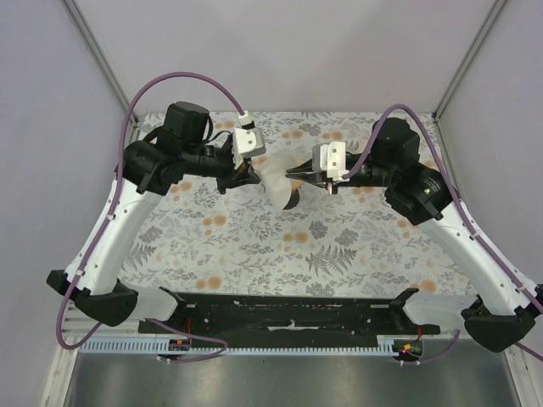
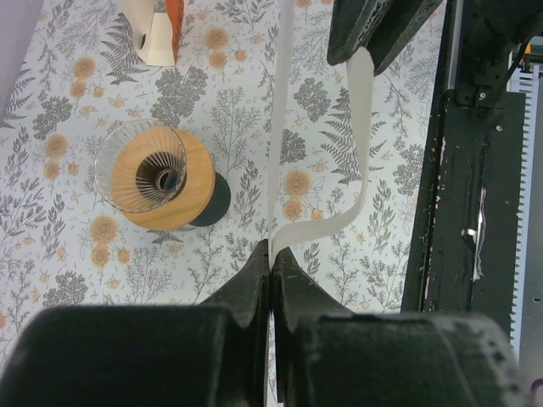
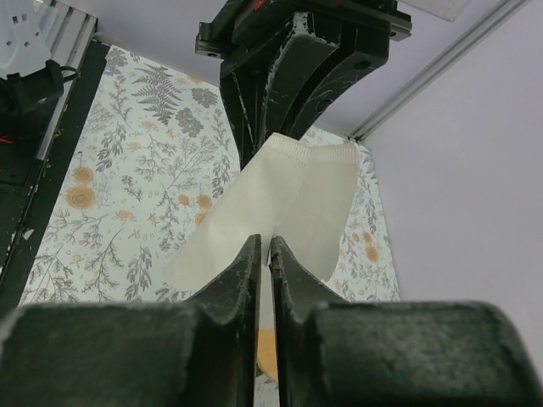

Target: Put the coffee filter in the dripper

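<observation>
The flowery tabletop (image 1: pixel 339 246) is the biggest thing here, and two arms reach over it from the near edge. The left hand (image 2: pixel 270 254) and the right hand (image 3: pixel 265 250) meet in the air over the middle. Each one is pressed together, pinching an edge of the coffee filter (image 1: pixel 273 182), which hangs between them, up off the tabletop. An orange-and-white box (image 2: pixel 153 34) stands further back, apart from the dripper (image 2: pixel 161 178), and I think it is not in the way. The dripper sits on the tabletop down below the filter, its wide mouth facing up, with nothing in it. The filter is thin white paper, light, soft and floppy — it bends and curls between the hands. It could tear or crumple if pulled hard, so it is best held gently by its edges. The hands are very close together, and they might bump each other or knock the dripper.
</observation>
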Available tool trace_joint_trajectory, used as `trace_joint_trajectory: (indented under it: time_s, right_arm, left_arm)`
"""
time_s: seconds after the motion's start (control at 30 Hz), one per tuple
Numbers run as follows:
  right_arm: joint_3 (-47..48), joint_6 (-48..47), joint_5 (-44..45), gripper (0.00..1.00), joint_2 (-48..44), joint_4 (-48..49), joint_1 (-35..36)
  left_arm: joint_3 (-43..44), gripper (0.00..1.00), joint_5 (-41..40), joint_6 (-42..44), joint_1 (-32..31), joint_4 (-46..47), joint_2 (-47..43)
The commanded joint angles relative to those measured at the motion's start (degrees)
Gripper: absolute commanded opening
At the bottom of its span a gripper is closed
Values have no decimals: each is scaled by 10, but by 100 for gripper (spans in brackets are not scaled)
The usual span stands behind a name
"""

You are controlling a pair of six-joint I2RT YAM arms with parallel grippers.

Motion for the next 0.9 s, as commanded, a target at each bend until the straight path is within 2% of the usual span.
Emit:
trace_joint_trajectory:
  time_s: [0.0, 0.17, 0.3, 0.43, 0.53, 0.57, 0.6, 0.63, 0.77, 0.8, 0.87]
  right_arm:
    - [-13, 6, 50, 18, -35, 4, -1]
    - [-31, 26, 83, 39, -70, 13, -34]
    - [-35, 67, 62, 59, -62, 29, -79]
    - [-30, 93, 44, 67, -27, 43, -102]
    - [-20, 98, -29, 73, -4, 40, -102]
    - [-17, 95, -63, 81, 3, 37, -102]
    - [-16, 89, -87, 83, 7, 32, -102]
    - [-17, 83, -106, 95, 9, 30, -102]
    - [-26, 75, -141, 91, 18, 26, -101]
    - [-26, 85, -150, 87, 24, 32, -100]
    - [-20, 99, -158, 72, 40, 38, -95]
  left_arm:
    - [-10, 2, -10, -9, -3, 21, -10]
    - [-15, 2, -9, -4, -2, 20, -14]
    - [-12, 2, -5, -4, -3, 20, -13]
    - [-13, 2, 1, -4, -3, 19, -13]
    - [-14, 2, -3, -4, -3, 20, -13]
    - [-14, 2, -4, -4, -3, 21, -13]
    - [-15, 2, -5, -5, -3, 21, -12]
    - [-15, 2, -5, -5, -3, 20, -11]
    - [-16, 2, -4, -7, -3, 23, -10]
    - [-16, 2, 0, -6, -3, 23, -10]
    - [-16, 2, 7, -5, -3, 23, -8]
